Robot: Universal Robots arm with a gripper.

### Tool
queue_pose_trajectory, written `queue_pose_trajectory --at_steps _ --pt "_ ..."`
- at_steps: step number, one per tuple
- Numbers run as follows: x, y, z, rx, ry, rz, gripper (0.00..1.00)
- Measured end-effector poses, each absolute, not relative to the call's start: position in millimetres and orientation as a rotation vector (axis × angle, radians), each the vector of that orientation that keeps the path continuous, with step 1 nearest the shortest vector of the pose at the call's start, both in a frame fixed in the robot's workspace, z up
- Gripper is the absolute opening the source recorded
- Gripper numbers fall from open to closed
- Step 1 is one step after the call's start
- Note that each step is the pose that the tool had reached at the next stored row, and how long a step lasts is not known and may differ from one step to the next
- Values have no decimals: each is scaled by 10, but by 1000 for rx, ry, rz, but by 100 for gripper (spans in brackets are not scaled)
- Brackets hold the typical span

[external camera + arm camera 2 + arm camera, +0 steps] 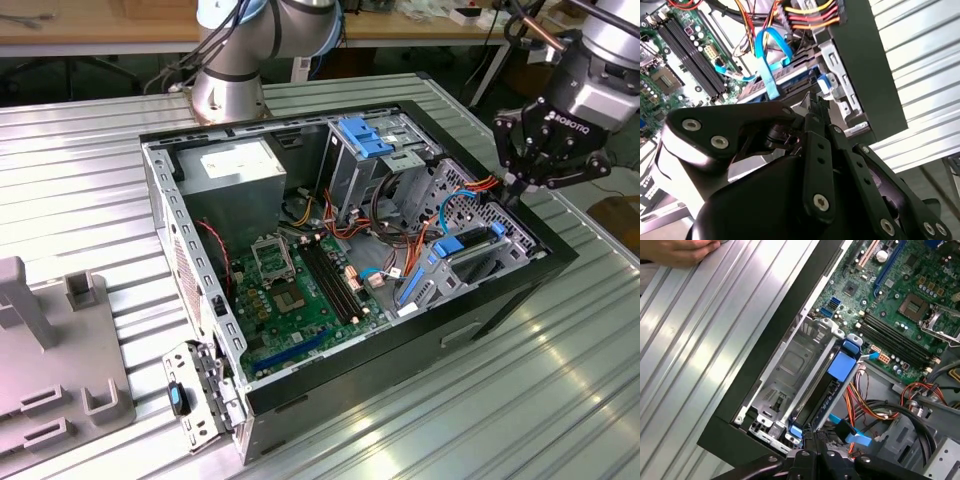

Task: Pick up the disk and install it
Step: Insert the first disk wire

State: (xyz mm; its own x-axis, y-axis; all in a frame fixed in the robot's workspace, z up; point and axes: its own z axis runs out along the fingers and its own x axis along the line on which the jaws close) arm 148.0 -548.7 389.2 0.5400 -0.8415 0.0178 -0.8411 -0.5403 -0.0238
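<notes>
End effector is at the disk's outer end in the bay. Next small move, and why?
Probably a short, gentle push along the slot: the closed end effector sits at the end of the disk, which looks slightly tilted in the metal bay, maybe not fully seated.

Silver-grey arm point(232, 85), pale blue joint caps point(218, 12), matte black hand point(517, 182) (silver screw heads point(821, 202))

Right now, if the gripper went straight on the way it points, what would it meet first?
Probably the blue end tab of the grey-metal disk in its bright blue plastic carrier, seated in the silver metal drive bay. The gripper hangs right above it; the gap is unclear.
</notes>
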Motion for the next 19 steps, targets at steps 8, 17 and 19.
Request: queue_pose_trajectory --at_steps 8,17,19 --pt "1634 -5314 3890 -2754 1486 -42 11" --pt "1651 -5125 3878 -2848 1291 -41 11" --pt "1651 -5125 3874 -2882 1212 -40 11"
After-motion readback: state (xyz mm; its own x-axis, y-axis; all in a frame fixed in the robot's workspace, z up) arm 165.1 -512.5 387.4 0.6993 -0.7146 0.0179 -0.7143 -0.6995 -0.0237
